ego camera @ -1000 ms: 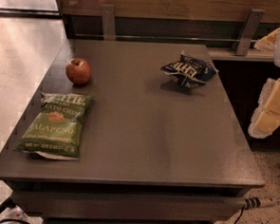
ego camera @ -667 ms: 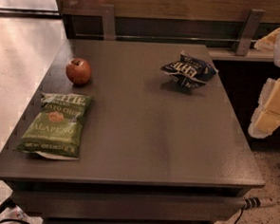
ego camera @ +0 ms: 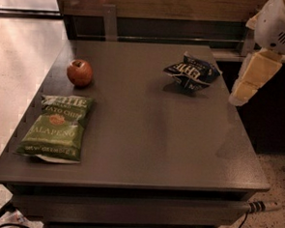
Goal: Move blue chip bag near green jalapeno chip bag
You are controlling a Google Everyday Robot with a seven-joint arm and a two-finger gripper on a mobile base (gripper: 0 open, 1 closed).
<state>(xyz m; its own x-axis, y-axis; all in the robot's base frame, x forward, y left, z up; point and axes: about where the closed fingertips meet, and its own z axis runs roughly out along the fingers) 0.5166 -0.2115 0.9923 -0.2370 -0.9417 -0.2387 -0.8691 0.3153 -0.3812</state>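
Gripper edged left, now near the crumpled navy-blue foil chip bag, upper right; it is spread wide open. Bag looks light, crinkly, slippery: pinch a raised fold.

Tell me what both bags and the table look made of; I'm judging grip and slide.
Blue bag: crinkled foil-like film, glossy, by its sharp wrinkles. Green bag: smooth plastic film, slight sheen, lying flat. Table: dark grey, faint sheen, perhaps laminate or painted board. The gripper hangs beyond the table's right edge, touching neither bag.
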